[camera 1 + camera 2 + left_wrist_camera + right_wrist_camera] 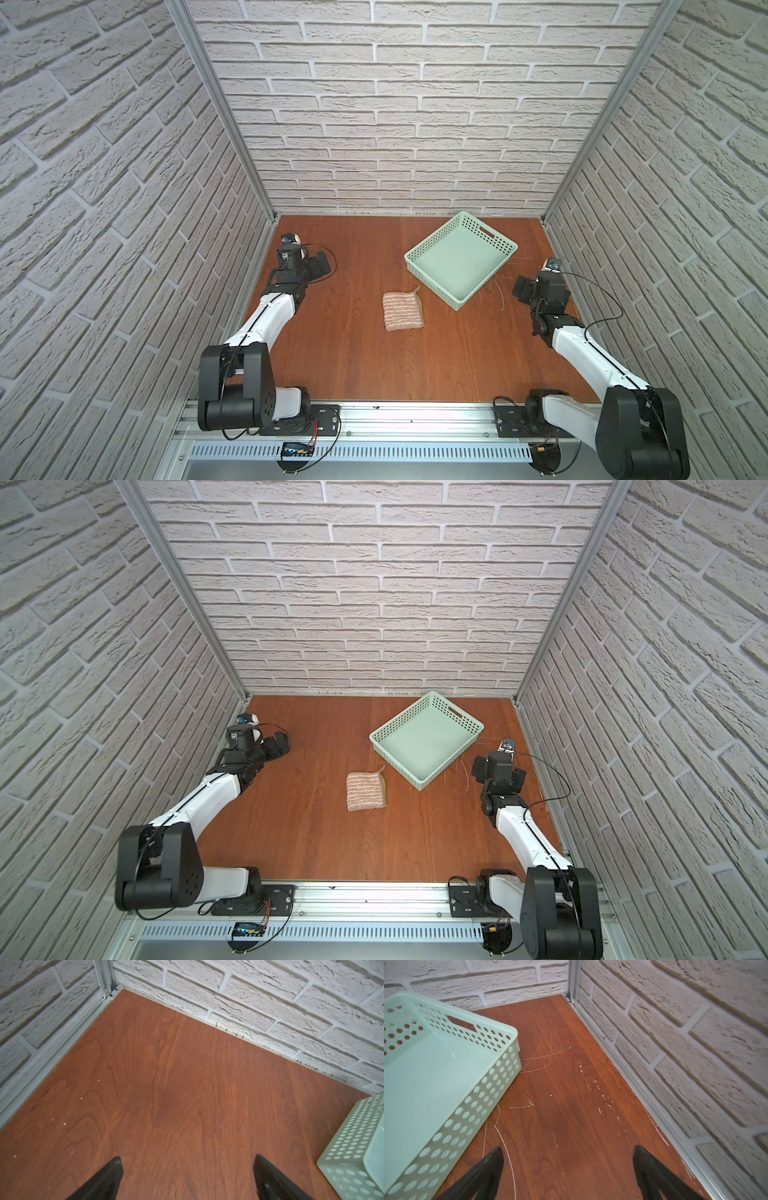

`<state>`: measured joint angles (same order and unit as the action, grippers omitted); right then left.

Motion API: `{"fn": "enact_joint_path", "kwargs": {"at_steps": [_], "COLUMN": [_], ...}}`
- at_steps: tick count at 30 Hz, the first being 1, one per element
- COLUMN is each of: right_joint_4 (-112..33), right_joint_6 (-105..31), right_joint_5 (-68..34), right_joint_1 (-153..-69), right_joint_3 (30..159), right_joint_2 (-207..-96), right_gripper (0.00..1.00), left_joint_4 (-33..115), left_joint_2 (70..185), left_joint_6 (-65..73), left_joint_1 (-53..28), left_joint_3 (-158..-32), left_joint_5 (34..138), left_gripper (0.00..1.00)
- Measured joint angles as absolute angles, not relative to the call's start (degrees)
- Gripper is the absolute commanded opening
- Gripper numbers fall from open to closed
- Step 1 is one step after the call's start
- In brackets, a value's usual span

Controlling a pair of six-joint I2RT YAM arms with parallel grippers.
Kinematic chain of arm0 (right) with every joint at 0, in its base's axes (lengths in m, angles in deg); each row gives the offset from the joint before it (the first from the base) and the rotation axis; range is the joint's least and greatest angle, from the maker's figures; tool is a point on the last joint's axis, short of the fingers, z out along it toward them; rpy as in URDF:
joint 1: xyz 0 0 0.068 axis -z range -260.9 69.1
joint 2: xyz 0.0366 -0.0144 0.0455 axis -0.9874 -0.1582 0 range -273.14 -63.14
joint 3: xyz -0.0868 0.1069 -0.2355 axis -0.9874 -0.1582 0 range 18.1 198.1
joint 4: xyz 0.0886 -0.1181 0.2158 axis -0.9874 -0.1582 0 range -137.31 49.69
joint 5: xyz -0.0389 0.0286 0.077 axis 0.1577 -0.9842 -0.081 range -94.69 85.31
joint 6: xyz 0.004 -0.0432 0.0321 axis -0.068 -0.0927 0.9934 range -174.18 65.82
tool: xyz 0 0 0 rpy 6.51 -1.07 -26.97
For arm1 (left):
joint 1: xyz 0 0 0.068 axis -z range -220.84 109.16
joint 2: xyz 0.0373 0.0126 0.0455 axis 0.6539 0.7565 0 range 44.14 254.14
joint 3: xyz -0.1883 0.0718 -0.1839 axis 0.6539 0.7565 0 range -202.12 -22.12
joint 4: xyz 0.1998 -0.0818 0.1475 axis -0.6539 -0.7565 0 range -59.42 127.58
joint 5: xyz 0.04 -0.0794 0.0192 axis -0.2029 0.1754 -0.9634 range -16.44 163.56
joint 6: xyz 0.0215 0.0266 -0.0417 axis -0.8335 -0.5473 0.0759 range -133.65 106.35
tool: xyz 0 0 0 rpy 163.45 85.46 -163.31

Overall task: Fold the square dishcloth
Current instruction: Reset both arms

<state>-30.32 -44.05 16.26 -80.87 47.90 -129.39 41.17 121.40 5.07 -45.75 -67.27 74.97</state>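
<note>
Both sets of jaws stand released and empty, parked low over the bench (353,353) at opposite sides, so I judge the step in hand to be the reach for the cloth (402,311).

To do it well, come down on one edge rather than the middle. The upturned corner (417,288) on the side towards the right jaws offers an easy pinch. Grasp shallowly and lift just clear of the bench. Lay that edge onto the opposite one while the other jaws pin the cloth against sliding. Whether it is already doubled I cannot tell; it looks thick.

The cloth lies between the two sets of jaws, well apart from both and nearer the arm bases than either. Neither wrist view shows it. The basket (434,233) sits just beside the right jaws, its near corner partly across their line to the cloth, so that arm should swing round it.
</note>
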Motion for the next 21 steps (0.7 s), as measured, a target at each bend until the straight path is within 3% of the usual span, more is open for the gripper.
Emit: {"fn": "enact_joint_path", "kwargs": {"at_steps": [21], "right_joint_4": [-1.1], "right_joint_6": [-47.7], "right_joint_5": [-2.0], "right_joint_1": [-80.1], "right_joint_3": [42.5], "right_joint_2": [-148.4], "right_gripper": [0.99], "left_joint_4": [46.1], "left_joint_2": [122.1], "left_joint_6": [0.2], "left_joint_1": [-45.9], "left_joint_3": [-62.8], "left_joint_5": [71.9], "left_gripper": [0.98]}}
